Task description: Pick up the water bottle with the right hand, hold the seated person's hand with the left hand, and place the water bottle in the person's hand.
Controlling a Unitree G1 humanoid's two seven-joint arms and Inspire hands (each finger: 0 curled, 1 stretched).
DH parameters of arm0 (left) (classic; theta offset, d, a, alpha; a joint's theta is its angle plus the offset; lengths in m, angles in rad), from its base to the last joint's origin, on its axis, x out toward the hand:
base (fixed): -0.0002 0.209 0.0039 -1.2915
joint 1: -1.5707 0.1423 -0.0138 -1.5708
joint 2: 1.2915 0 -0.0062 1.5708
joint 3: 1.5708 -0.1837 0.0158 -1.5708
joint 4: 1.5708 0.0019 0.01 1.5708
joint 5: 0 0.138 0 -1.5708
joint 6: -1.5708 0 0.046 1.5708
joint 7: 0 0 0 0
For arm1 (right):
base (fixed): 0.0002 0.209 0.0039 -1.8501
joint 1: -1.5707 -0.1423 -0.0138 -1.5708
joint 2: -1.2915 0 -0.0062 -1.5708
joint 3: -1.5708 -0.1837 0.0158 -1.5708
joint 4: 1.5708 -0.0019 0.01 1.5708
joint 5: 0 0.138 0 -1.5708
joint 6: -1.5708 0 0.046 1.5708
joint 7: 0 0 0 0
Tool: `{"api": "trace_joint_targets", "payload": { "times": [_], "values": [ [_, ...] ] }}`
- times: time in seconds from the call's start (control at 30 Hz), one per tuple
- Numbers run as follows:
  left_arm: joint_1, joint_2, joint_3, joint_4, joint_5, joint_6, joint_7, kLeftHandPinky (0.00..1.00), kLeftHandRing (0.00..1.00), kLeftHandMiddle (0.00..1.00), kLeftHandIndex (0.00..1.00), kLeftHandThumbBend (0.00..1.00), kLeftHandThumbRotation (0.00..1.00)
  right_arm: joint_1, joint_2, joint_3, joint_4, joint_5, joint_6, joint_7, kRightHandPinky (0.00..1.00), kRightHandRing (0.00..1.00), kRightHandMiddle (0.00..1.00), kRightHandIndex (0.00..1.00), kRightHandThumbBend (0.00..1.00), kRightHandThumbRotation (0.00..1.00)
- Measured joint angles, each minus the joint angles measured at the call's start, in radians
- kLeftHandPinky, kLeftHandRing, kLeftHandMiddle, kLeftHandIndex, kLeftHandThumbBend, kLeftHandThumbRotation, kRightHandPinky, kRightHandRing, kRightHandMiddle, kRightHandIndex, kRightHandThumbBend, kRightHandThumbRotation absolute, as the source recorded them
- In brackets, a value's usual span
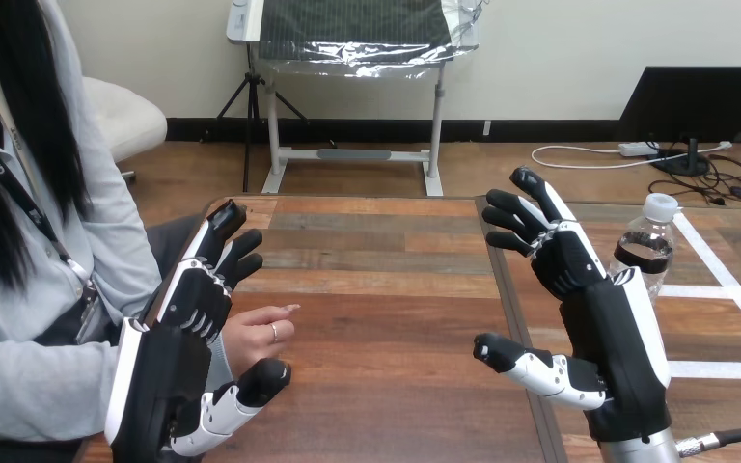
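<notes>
Water bottle [648,249] stands upright just beyond the open right hand [606,318]

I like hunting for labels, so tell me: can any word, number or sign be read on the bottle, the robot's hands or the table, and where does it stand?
No text here can be read.
On the water bottle: a dark band around it; any print is too small to read.
On the left hand and the right hand: no lettering visible on the shells.
On the table: plain wood, no signs.
</notes>
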Motion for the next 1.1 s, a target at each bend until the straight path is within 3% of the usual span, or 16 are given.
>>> {"api": "trace_joint_targets", "payload": {
  "times": [1.1],
  "values": [
    [-0.008, 0.0, 0.003, 0.006, 0.002, -0.001, 0.007, 0.86, 0.9, 0.94, 0.92, 1.0, 0.65, -0.001, 0.0, 0.002, 0.017, 0.029, -0.004, 0.016, 0.79, 0.85, 0.87, 0.93, 0.85, 0.52]
  ]
}}
